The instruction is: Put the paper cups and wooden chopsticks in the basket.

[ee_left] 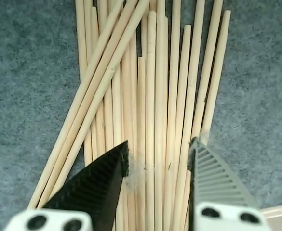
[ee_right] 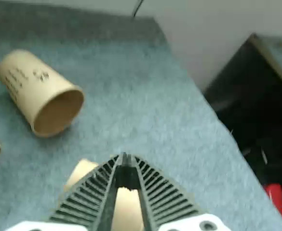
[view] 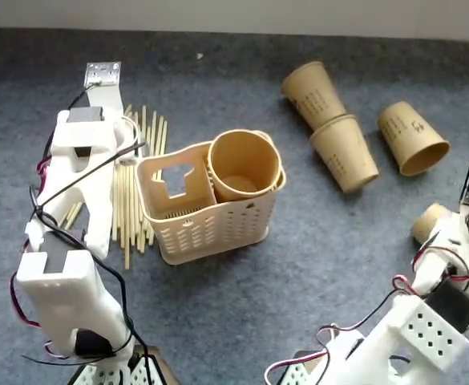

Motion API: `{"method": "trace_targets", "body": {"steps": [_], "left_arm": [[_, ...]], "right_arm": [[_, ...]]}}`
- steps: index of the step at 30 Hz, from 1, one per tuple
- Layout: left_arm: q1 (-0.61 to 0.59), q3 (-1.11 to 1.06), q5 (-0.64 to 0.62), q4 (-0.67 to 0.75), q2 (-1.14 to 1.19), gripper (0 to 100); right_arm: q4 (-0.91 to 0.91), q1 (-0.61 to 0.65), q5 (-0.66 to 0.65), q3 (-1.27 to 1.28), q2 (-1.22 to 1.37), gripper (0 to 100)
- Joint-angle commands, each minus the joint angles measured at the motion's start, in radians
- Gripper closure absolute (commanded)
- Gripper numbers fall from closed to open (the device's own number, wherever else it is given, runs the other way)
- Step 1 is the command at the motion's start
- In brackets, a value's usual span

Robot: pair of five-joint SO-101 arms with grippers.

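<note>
left gripper (ee_left: 157,154): spread wide and hanging right over the chopsticks (view: 142,132). The black finger is on one side and the grey one on the other, with a handful of sticks in the gap. It's not gripping anything.
chopsticks: a loose bundle lying flat on the grey surface (view: 298,305) toward its left edge, just beside the basket (view: 218,228). Most run parallel, and a few cross at a slant.
basket: cream with perforated walls, standing upright around the middle of the surface.
cup in basket (view: 244,164): upright, mouth up, in the compartment on the side away from the sticks.
pair of cups (view: 314,95): on their sides toward the far edge, right of the basket, touching end to end. Can't tell if one is tucked into the other.
lone cup (view: 413,138): on its side near the far right corner, just beside the pair.
fourth cup (view: 429,220): lying by the right edge, right up against the right gripper (ee_right: 125,161).
right gripper: fingers pressed together with the tips meeting, and that fourth cup directly behind them. Honestly can't tell if any of the cup wall is caught in there.
</note>
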State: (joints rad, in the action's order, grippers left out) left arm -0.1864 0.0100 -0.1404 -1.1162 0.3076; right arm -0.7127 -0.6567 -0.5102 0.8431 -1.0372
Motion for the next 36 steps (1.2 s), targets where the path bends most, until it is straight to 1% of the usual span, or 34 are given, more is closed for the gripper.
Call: {"method": "trace_targets", "body": {"steps": [1,3,4,6,8,9,13,15,19,20,21,24,27,32,34,36], "left_arm": [[-0.008,-0.007,-0.002,0.011,-0.016,78],[-0.008,-0.016,-0.002,0.011,-0.016,78],[-0.008,-0.016,-0.002,0.011,-0.016,78],[-0.012,-0.016,-0.002,0.011,-0.016,78],[-0.012,-0.016,-0.002,0.011,-0.018,78],[-0.012,-0.013,-0.002,0.011,-0.018,78],[-0.004,-0.018,-0.002,0.029,-0.018,78],[-0.01,-0.018,-0.002,0.032,-0.018,78],[-0.012,-0.018,-0.002,0.031,-0.016,78],[-0.012,-0.018,-0.002,0.031,-0.016,78],[-0.012,-0.018,-0.002,0.031,-0.016,78],[-0.012,-0.018,-0.002,0.031,-0.016,78],[-0.008,-0.018,-0.002,0.032,-0.016,78],[-0.005,-0.018,-0.002,0.032,-0.016,78],[-0.005,-0.018,-0.002,0.032,-0.016,78],[-0.005,-0.018,-0.002,0.032,-0.016,78]], "right_arm": [[0.013,0.12,0.009,-0.229,0.001,99.4],[0.002,0.163,0.009,-0.295,-0.002,99.4],[-0.042,0.157,0.009,-0.302,-0.002,99.4],[-0.176,0.082,0.012,-0.283,0.005,99.4],[-0.249,-0.016,0.044,-0.18,0.019,99.4],[-0.254,-0.053,0.078,-0.099,0.028,99.4],[-0.243,-0.065,0.192,0.157,0.104,99.3],[-0.243,-0.065,0.304,0.216,0.151,99.1],[-0.243,-0.076,0.608,0.236,0.242,96.1],[-0.24,-0.088,0.661,0.226,0.254,94.7],[-0.243,-0.111,0.687,0.205,0.26,93.1],[-0.245,-0.199,0.698,0.142,0.254,90.1],[-0.239,-0.262,0.69,0.091,0.237,89.7],[-0.239,-0.266,0.601,0.035,0.226,89.7],[-0.237,-0.268,0.594,0.012,0.228,89.7],[-0.196,-0.268,0.594,0.012,0.229,89.7]]}}
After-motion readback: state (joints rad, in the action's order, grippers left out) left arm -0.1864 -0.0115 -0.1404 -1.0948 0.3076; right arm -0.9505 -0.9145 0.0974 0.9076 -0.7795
